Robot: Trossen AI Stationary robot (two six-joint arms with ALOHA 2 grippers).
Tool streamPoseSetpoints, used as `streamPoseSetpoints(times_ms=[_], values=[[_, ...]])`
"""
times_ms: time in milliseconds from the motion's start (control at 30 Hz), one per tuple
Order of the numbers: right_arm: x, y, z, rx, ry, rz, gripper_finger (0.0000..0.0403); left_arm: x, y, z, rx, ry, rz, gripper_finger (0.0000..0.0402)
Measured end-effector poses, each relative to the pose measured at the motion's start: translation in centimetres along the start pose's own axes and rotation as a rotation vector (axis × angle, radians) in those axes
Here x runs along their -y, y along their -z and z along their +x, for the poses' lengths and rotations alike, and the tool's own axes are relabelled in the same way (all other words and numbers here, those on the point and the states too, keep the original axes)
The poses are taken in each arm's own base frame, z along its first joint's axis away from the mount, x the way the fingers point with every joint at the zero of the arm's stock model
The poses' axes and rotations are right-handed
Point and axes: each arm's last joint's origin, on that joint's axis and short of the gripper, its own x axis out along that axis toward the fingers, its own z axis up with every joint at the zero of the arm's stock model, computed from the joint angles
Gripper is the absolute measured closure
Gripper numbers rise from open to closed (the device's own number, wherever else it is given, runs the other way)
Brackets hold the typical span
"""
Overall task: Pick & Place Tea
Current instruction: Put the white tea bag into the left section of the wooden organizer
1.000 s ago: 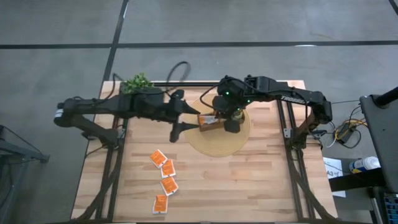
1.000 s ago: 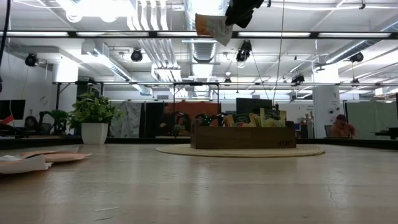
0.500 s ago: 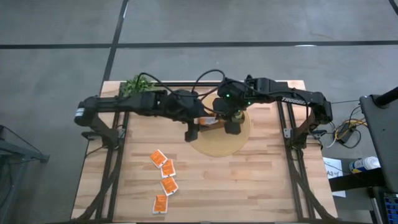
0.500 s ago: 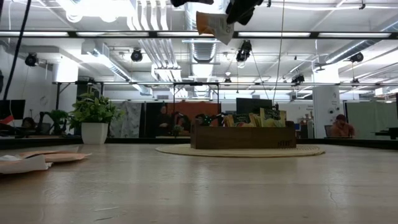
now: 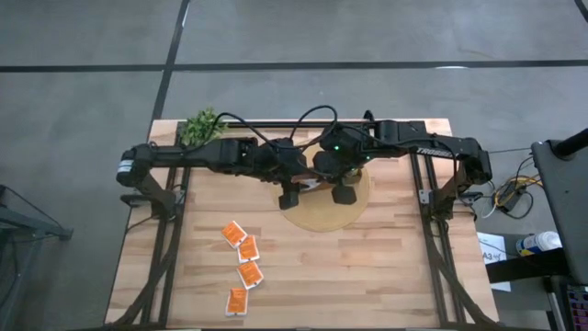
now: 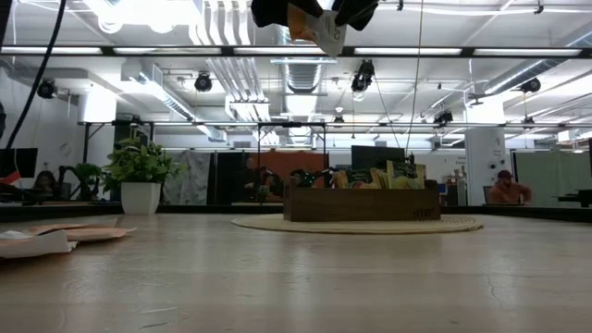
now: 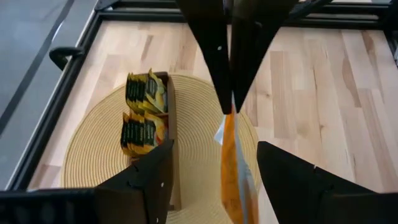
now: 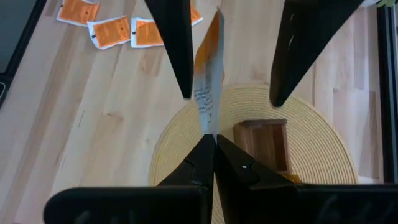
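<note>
An orange-and-white tea sachet point(image 7: 231, 163) hangs high above the round woven mat point(image 5: 323, 217), with my right gripper point(image 8: 214, 140) shut on it. My left gripper point(image 7: 214, 149) is open, one finger on each side of the sachet without touching it. A brown wooden box point(image 6: 361, 202) stands on the mat with yellow and green sachets point(image 7: 144, 113) upright in it. Several more orange sachets point(image 5: 242, 263) lie flat on the table toward its near left. My right gripper pinches the sachet by one edge point(image 8: 210, 127) between its two shut fingertips, coming from above at a slant. The sachet sticks out beyond the fingertips, edge-on to both wrist views. It is tilted and lifted clear of the mat and box point(image 6: 319, 26).
A potted plant point(image 5: 203, 123) stands at the table's far left corner. Black frame rails point(image 5: 424, 193) run along the left and right sides of the table. Bare wood lies near the front edge on the right point(image 5: 367, 276).
My left gripper has moved toward the table's right edge and a little down, tipping its fingers downward. It now straddles the sachet held by my right gripper. The sachet has stayed in place.
</note>
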Motion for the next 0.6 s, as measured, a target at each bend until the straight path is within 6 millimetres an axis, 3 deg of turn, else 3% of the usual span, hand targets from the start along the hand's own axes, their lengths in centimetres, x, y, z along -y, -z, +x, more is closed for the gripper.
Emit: streamPoseSetpoints(times_ms=[200,600], values=[[-0.31,-0.19,0.05,0.013,-0.004,-0.008,0.0395,0.04,0.03,0.14,-0.004,0.007,-0.021,0.0204],[-0.28,-0.33,0.05,0.027,-0.001,-0.01,0.0395,0.03,0.18,-0.12,-0.017,0.017,-0.027,0.0285]])
